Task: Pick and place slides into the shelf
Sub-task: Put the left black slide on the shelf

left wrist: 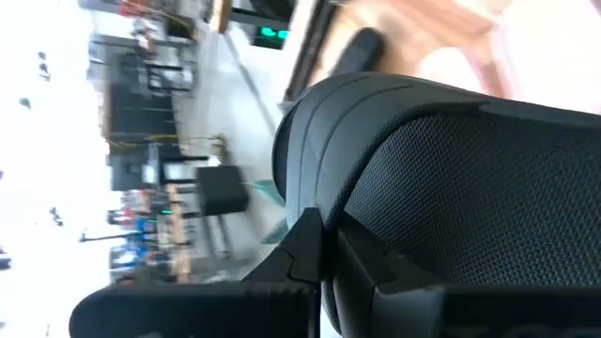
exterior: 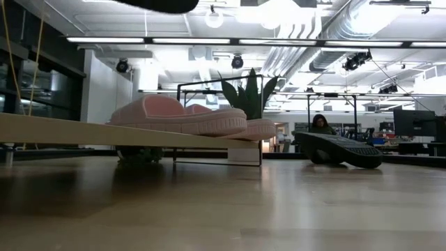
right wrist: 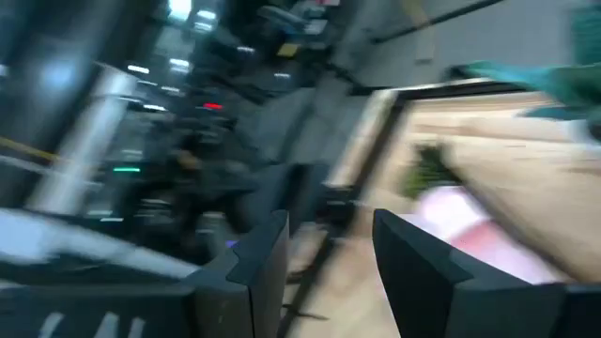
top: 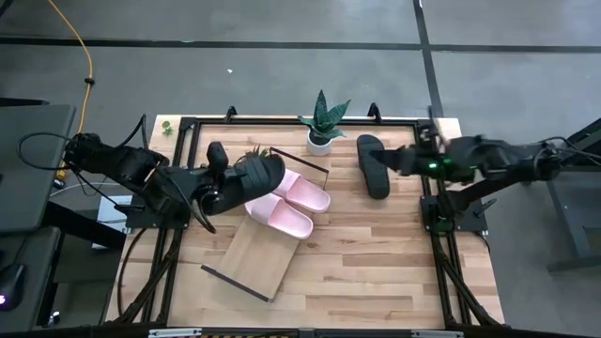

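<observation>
My left gripper (top: 223, 188) is shut on a black slide (top: 259, 174) and holds it above the far end of the shelf (top: 252, 255), a light-wood board lying slantwise on the table. In the low view this slide (exterior: 162, 4) shows at the top edge. Two pale pink slides (top: 302, 192) (top: 279, 215) rest sole-down on the shelf. The second black slide (top: 373, 167) lies on the tabletop near the right side. My right gripper (top: 394, 161) hovers above it, its fingers (right wrist: 268, 258) open with nothing between them. My left gripper comes level from the table's left and grips the black slide at the end nearest the arm (left wrist: 324, 221), beside the mesh strap (left wrist: 451, 197). The slide itself hides how the fingers close on it. The slide is lifted clear, roughly level, above the shelf.
A potted plant (top: 321, 127) stands at the far edge between the two black slides. A dark metal frame (top: 282, 120) runs around the tabletop. Bare wood (top: 376, 263) lies in the near right part. A person (exterior: 322, 124) sits in the room behind.
</observation>
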Available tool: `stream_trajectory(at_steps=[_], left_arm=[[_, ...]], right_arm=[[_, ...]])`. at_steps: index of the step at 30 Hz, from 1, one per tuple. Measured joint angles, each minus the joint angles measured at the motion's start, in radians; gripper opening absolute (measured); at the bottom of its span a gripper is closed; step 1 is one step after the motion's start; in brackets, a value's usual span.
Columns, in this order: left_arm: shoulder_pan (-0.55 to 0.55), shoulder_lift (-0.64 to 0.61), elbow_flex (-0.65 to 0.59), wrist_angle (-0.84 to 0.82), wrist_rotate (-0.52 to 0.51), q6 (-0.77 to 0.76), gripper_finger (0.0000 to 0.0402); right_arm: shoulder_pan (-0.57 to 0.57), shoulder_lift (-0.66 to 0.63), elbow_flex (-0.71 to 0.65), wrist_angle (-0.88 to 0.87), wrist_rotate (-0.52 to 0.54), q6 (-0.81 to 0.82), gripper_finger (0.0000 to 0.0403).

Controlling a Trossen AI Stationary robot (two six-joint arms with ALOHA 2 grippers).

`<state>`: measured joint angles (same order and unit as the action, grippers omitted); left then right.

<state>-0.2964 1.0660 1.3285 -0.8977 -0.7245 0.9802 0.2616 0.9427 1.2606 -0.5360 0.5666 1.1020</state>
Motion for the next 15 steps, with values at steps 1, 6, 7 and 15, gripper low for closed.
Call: stream_trajectory(at_steps=[1,6,7,15], left_arm=[[0.001,0.000,0.000,0.030,-0.008,0.039,0.0000],[0.001,0.000,0.000,0.224,-0.021,0.247,0.0000],[0.001,0.000,0.000,0.263,-0.021,0.275,0.0000],[0.001,0.003,0.000,0.374,0.046,0.429,0.0000]], right_arm=[[0.014,-0.009,0.000,0.029,0.000,0.001,0.0146],[0.055,0.016,0.001,0.096,0.027,0.023,0.0146],[0.055,0.032,0.001,0.102,0.027,0.036,0.0146],[0.030,0.192,0.000,0.280,-0.081,0.109,0.0147]])
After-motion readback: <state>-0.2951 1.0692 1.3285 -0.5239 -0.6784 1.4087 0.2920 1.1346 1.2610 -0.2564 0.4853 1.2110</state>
